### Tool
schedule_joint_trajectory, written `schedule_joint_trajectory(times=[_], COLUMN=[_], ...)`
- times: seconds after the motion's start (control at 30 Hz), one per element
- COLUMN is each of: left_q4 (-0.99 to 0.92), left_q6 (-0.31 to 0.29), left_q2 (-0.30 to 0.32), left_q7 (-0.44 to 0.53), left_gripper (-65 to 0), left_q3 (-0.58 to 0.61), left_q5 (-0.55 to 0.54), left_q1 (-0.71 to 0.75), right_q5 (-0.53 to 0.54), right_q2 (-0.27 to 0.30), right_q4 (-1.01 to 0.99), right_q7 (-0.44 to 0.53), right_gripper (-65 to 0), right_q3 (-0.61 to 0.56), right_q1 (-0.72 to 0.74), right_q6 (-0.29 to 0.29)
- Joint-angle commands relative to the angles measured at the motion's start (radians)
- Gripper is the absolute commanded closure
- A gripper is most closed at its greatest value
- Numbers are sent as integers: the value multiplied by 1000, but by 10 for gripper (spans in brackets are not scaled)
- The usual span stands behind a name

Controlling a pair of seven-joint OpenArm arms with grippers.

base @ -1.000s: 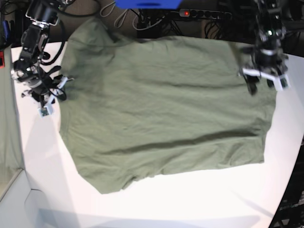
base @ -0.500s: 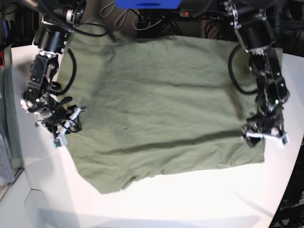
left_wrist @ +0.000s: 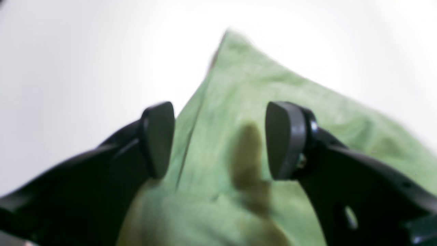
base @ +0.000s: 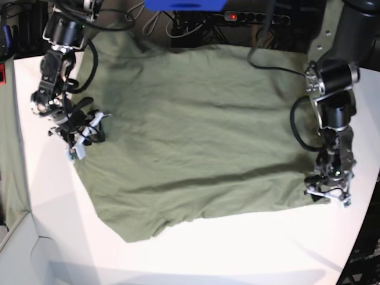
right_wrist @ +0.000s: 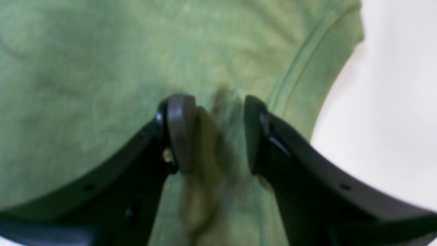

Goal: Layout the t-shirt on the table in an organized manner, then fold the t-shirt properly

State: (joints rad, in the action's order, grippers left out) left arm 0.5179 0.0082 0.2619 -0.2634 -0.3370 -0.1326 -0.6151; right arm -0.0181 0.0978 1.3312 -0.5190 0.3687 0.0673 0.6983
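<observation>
The olive-green t-shirt [base: 202,130] lies spread flat on the white table [base: 237,249], with some wrinkles. My left gripper [base: 325,195] is at the shirt's front right corner. In the left wrist view it [left_wrist: 222,140] is open over that corner of the shirt [left_wrist: 239,85], with its fingertips [left_wrist: 158,138] apart and holding nothing. My right gripper [base: 83,139] is at the shirt's left edge. In the right wrist view it [right_wrist: 216,133] is open just above the shirt [right_wrist: 85,68], close to a stitched hem [right_wrist: 307,61]. The collar is not in view.
A pale grey-green cloth strip [base: 9,148] hangs at the far left. Behind the table are a dark floor with cables and a power strip [base: 249,16], and a blue object [base: 184,5]. The table's curved edge [base: 368,196] runs close to my left gripper.
My left gripper has moved along the shirt's right edge down to its front corner. My right gripper came forward along the left edge, then went back a little.
</observation>
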Motion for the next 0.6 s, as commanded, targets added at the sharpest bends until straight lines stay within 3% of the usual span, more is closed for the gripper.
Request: schedule_joint_trajectory(times=[0.0, 0.13, 0.33, 0.57], left_q4=[-12, -84, -256, -330], left_q6=[-6, -1, 3, 3], left_q2=[7, -8, -6, 58], left_q7=[62, 174, 304, 439], left_gripper=[-368, -180, -14, -14], left_q3=[40, 172, 189, 191], left_q5=[18, 26, 37, 66], left_q1=[-38, -45, -81, -81], right_q5=[11, 11, 11, 11], right_q2=[9, 9, 27, 82], right_q4=[18, 20, 20, 18], right_q7=[15, 15, 13, 7], right_gripper=[-240, -240, -240, -240], right_q3=[2, 3, 3, 3], right_q1=[13, -4, -17, -17], right_q6=[0, 0, 0, 0])
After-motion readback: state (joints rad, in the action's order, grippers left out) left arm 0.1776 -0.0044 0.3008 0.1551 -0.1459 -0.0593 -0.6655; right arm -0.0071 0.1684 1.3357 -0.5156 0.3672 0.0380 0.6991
